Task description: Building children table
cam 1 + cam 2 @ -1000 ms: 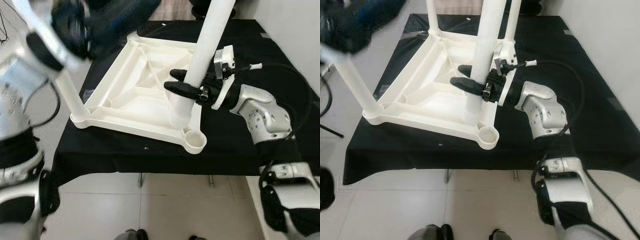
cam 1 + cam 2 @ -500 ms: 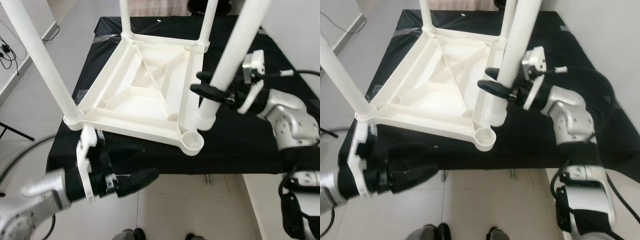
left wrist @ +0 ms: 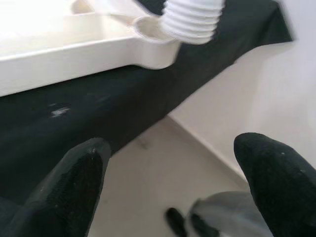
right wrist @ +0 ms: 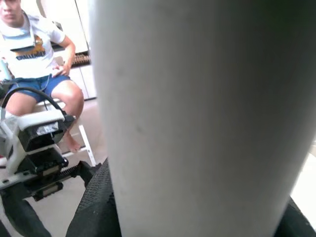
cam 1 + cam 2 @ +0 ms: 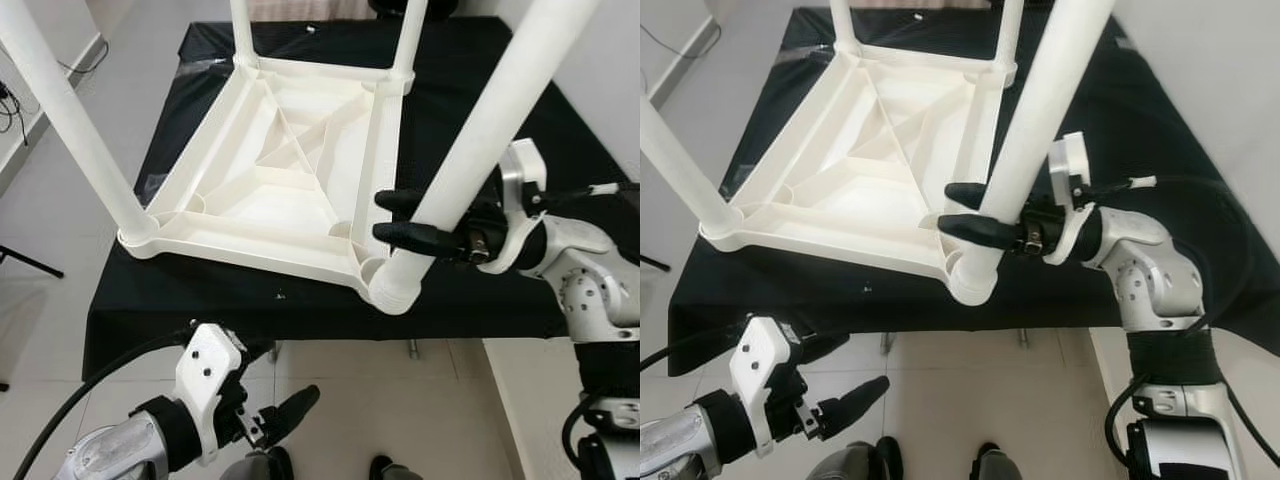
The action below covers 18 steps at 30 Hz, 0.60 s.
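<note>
Upturned white plastic tabletop (image 5: 270,180) lying on a black-draped work surface (image 5: 470,100), three legs already standing from its corners. Fourth table leg (image 5: 480,140) clamped between the fingers of the right gripper (image 5: 400,222), gripped low on the shaft, tilted, with its ribbed threaded end (image 3: 192,22) sitting at or just over the near corner socket (image 3: 150,28); cannot tell whether seated. Left gripper (image 5: 855,400) held just in front of the table's front edge over the tiled floor (image 5: 420,400), fingers (image 3: 74,182) spread wide and holding nothing.

Probably light for its size: hollow moulded plastic, stiff, smooth and fairly slippery, so likely to slide or twist in the pads unless squeezed firmly. Long lever, so best held near the lower end as now, close to the socket, to keep the thread lined up; a higher hold would let the tip wander. Tabletop likely light enough to skid on the cloth when pushed or twisted against, so worth steadying by its rim.

Seated person (image 4: 34,69) visible in the right wrist view.
</note>
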Motion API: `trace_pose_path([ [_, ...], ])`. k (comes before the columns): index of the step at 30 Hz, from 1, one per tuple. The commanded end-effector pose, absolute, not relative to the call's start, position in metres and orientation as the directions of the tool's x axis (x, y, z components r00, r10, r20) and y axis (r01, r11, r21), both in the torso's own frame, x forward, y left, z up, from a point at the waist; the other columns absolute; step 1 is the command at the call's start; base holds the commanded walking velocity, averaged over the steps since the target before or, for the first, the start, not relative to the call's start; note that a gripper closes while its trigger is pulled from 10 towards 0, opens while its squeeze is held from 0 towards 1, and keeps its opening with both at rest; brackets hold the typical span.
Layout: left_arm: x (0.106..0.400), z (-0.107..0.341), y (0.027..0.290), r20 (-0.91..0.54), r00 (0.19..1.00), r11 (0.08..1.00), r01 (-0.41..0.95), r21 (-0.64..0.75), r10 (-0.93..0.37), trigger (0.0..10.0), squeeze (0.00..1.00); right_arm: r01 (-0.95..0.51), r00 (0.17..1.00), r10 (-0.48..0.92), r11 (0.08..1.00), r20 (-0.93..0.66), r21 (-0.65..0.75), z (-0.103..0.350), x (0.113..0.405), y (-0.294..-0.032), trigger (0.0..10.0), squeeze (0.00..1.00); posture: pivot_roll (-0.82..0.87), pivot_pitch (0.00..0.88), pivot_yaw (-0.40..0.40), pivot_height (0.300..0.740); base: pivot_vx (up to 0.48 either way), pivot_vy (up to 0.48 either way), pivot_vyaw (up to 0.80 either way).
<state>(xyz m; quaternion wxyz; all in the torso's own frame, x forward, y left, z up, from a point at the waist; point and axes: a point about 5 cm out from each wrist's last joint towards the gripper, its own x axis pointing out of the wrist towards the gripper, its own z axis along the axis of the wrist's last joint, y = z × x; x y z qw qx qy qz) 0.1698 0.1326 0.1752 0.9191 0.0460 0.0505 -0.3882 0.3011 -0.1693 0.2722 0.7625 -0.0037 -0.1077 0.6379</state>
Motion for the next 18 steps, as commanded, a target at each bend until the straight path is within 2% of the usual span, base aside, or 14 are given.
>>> trace_pose_path([
  [1, 0.164, 0.175, 0.131, -0.127, 0.702, 0.698, 0.711, 0.080, -0.701, 10.0, 0.00, -0.976, 0.134, 0.977, 0.159, 0.165, -0.151, 0.272, 0.297, -0.160, 10.0, 0.00, -0.01, 0.352, 0.006, 0.740, 0.000, 0.000, 0.00],
  [7, 0.155, 0.174, 0.127, -0.106, 0.698, 0.694, 0.716, 0.078, -0.709, 10.0, 0.00, -0.978, 0.088, 0.981, 0.118, 0.174, -0.172, 0.276, 0.296, -0.143, 10.0, 0.00, 0.00, 0.378, 0.006, 0.740, 0.000, 0.000, 0.00],
  [16, 0.144, 0.172, 0.125, -0.104, 0.697, 0.693, 0.717, 0.073, -0.710, 10.0, 0.00, -0.976, 0.065, 0.985, 0.096, 0.161, -0.194, 0.283, 0.299, -0.139, 10.0, 0.00, 0.01, 0.400, 0.010, 0.740, 0.000, 0.000, 0.00],
  [18, 0.142, 0.172, 0.125, -0.101, 0.701, 0.697, 0.713, 0.081, -0.706, 10.0, 0.00, -0.975, 0.039, 0.990, 0.068, 0.137, -0.213, 0.284, 0.299, -0.139, 10.0, 0.00, 0.02, 0.405, 0.010, 0.740, 0.000, 0.000, 0.00],
])
